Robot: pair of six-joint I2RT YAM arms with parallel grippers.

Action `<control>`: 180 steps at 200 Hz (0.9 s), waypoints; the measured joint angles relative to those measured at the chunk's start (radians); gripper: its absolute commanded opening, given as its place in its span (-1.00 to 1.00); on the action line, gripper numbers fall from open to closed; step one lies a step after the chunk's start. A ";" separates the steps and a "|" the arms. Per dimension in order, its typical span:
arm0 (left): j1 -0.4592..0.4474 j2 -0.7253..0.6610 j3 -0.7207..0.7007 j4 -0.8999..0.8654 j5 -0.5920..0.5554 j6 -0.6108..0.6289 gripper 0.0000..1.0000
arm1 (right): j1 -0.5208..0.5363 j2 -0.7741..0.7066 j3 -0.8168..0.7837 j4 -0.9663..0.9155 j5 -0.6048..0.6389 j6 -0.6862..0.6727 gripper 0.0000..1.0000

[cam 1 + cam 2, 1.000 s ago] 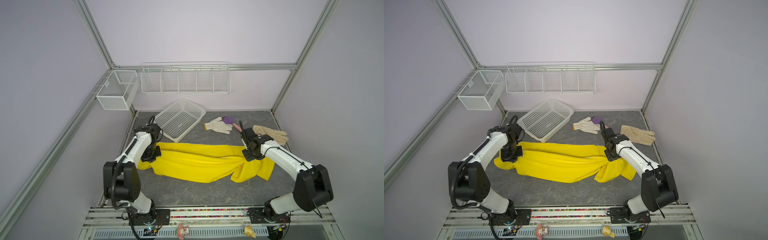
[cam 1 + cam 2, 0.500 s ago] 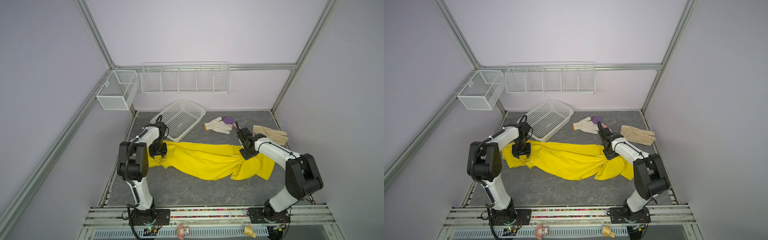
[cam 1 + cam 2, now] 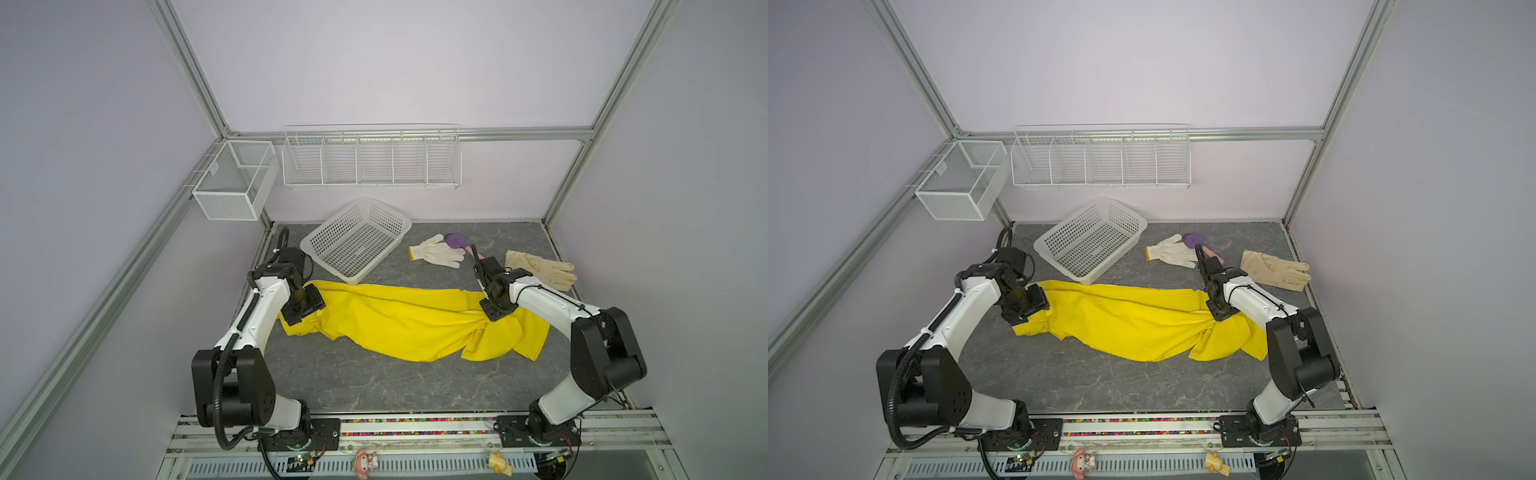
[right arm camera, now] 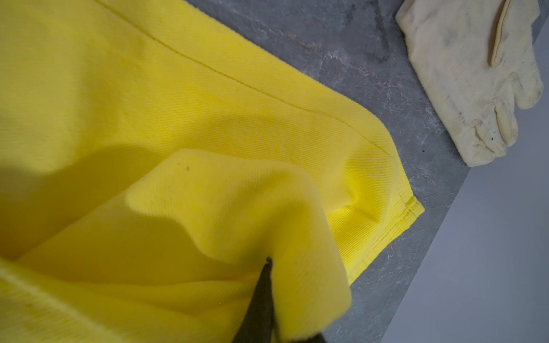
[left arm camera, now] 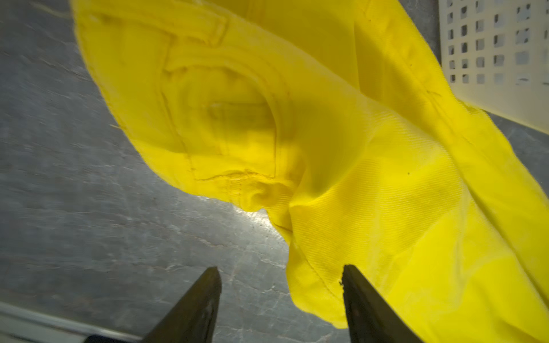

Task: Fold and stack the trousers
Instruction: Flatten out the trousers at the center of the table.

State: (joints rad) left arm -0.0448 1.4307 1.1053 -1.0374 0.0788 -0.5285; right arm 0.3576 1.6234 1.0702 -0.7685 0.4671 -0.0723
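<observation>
The grey table [image 3: 374, 382] carries the trousers [image 3: 415, 324] across its middle, well in front of the white basket [image 3: 357, 241] apart from one corner of cloth that comes close to the basket's near rim. The main danger is in the cloth itself. It is pinched at one end only, so any pull from that end would likely drag the whole pair along the table or bunch it up, not lay it flat, and a fold made over the crumpled leg end would probably come out crooked. The long axis of the trousers runs side to side across the table, roughly along the front rail. The waistband, with its belt loop and pocket seams, points to the robot's left and the leg hems point to its right, where the legs lie twisted over each other. A wide sweep of the cloth toward the back could catch the basket or brush the cream glove [image 3: 540, 268] and the white knit glove [image 3: 436, 255], which lie near the hem end. The left gripper [image 5: 279, 267] hovers at the waist end with its jaws partly apart and nothing clamped between them. The cloth lies below the raised fingers, touching neither. The right gripper [image 4: 269, 267] is closed on a raised fold of leg fabric near the hem.
</observation>
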 measured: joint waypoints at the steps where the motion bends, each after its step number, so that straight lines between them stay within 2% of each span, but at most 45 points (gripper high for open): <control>1: 0.000 -0.003 -0.005 0.003 0.002 -0.004 0.31 | 0.000 0.000 0.000 0.000 0.000 0.000 -0.79; 28: -0.001 -0.059 -0.162 0.124 0.101 -0.121 0.24 | 0.000 -0.002 0.000 0.000 0.000 -0.001 -0.79; 52: -0.001 -0.036 -0.224 0.198 0.134 -0.177 0.18 | -0.002 -0.014 -0.003 0.000 0.000 -0.006 -0.79; 119: -0.009 -0.010 -0.233 0.314 0.179 -0.247 -0.20 | -0.003 -0.027 -0.021 0.000 -0.002 -0.006 -0.79; 140: -0.016 -0.006 -0.211 0.315 0.182 -0.249 -0.41 | -0.003 -0.029 -0.025 0.000 -0.004 -0.006 -0.80; 180: -0.017 0.034 -0.196 0.329 0.187 -0.241 -1.00 | -0.003 -0.030 -0.026 0.000 -0.007 -0.006 -0.80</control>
State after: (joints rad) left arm -0.0620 1.4647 0.9096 -0.7086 0.2661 -0.7700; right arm 0.3542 1.5932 1.0443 -0.7689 0.4599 -0.0788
